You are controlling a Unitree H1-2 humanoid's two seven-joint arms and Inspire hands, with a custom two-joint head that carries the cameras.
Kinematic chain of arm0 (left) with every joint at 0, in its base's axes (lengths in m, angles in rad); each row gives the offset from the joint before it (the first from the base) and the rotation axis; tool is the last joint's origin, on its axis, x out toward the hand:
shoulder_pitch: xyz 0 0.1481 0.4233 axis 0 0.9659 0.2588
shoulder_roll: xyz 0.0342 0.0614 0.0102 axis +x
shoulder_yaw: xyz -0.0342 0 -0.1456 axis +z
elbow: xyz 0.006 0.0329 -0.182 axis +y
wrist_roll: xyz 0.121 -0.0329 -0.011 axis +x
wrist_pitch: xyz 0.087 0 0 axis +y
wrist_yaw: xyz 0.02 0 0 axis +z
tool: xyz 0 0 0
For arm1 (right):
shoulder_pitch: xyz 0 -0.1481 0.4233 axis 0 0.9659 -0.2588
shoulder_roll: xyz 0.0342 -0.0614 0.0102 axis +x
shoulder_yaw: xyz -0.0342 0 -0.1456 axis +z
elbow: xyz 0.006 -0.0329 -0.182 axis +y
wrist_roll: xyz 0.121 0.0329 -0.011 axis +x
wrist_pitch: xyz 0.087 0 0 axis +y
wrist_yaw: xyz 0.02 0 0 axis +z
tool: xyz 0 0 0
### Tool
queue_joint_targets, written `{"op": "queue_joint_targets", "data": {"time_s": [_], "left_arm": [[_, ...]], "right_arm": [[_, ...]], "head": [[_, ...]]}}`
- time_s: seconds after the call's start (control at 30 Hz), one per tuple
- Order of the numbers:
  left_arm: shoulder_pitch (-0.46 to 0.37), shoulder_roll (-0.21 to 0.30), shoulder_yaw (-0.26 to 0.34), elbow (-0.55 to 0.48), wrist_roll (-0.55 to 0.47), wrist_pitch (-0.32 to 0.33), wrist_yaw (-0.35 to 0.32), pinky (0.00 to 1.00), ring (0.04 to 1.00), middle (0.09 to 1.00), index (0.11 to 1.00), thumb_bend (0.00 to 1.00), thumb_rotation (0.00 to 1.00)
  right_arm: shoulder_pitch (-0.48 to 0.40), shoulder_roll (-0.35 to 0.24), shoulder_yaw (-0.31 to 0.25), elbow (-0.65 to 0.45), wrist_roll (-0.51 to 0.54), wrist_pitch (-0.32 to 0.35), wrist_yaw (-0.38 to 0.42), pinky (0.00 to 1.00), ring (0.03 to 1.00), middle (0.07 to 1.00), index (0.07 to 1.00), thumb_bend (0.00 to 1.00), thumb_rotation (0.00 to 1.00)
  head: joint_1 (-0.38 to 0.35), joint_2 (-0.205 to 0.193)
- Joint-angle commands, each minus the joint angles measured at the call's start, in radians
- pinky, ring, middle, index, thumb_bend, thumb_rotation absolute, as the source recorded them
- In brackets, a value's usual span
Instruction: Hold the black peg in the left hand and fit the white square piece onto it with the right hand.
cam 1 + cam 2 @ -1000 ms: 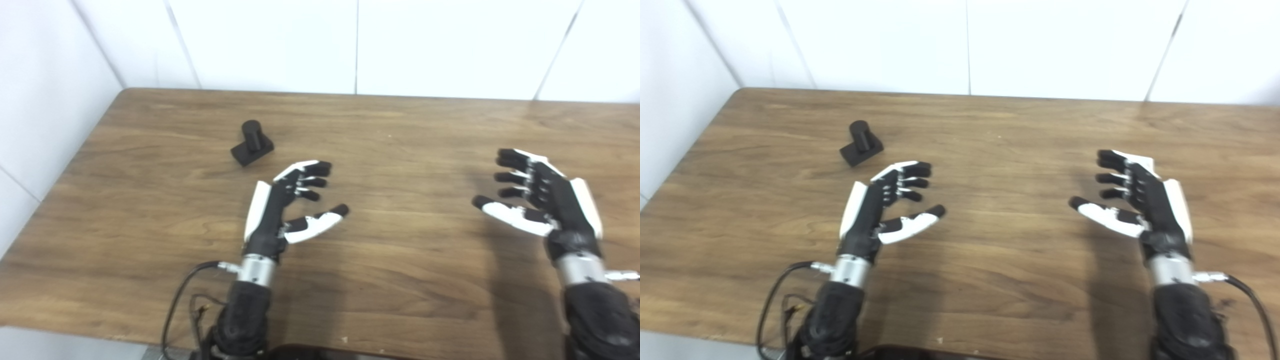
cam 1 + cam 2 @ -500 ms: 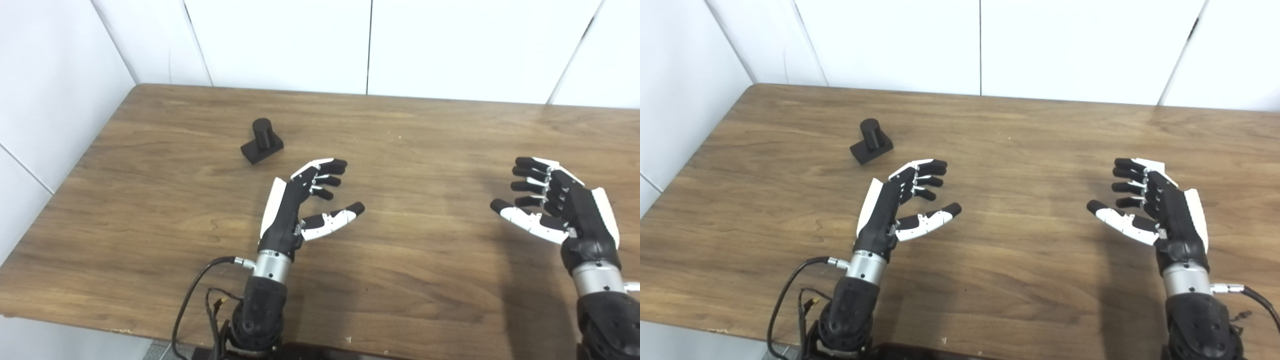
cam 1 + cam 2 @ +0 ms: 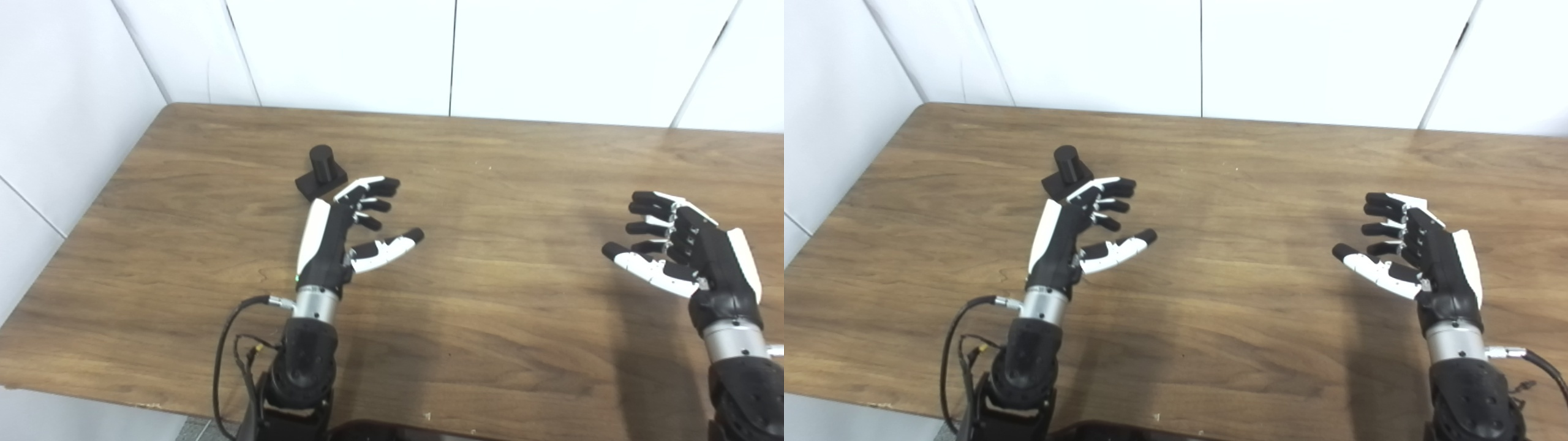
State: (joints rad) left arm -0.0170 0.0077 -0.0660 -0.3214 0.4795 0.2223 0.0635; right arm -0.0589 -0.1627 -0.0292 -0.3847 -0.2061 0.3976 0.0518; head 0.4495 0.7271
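Nearby, the left hand (image 3: 343, 229) hovers empty beside the black peg (image 3: 320, 172) (right hand (image 3: 686, 254) likewise spread, holding nothing).

The black cylindrical peg on its square base (image 3: 320, 171) stands on the brown wooden worktop (image 3: 490, 153), far left, just behind the left hand (image 3: 343, 236); the right hand (image 3: 686, 257) is well apart, at the right.

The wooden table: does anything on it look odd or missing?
The black peg on its square base stands on the brown wooden table. A corner of the white square piece shows behind the right hand's fingers. Both the left hand and right hand are open and hold nothing.
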Motion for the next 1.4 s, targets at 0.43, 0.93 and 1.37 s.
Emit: {"op": "queue_joint_targets", "data": {"time_s": [0.43, 0.93, 1.37], "left_arm": [[-0.152, 0.117, 0.037, -0.006, 0.135, 0.084, 0.005, 0.59, 0.712, 0.742, 0.714, 0.72, 0.22], [-0.215, 0.173, 0.06, 0.079, 0.205, 0.082, 0.045, 0.67, 0.811, 0.833, 0.805, 0.71, 0.25], [-0.28, 0.246, 0.031, 0.191, 0.258, 0.139, 0.016, 0.82, 0.971, 0.949, 0.818, 0.75, 0.26]], "right_arm": [[-0.031, -0.01, -0.006, -0.051, 0.009, -0.003, 0.003, 0.52, 0.649, 0.732, 0.722, 0.56, 0.0], [-0.03, -0.011, -0.01, -0.052, 0.02, -0.007, 0.007, 0.52, 0.633, 0.715, 0.712, 0.57, 0.0], [-0.027, -0.013, -0.007, -0.055, 0.013, -0.003, 0.008, 0.51, 0.627, 0.713, 0.712, 0.57, 0.0]], "head": [[0.005, -0.008], [0.003, -0.006], [-0.004, -0.006]]}}
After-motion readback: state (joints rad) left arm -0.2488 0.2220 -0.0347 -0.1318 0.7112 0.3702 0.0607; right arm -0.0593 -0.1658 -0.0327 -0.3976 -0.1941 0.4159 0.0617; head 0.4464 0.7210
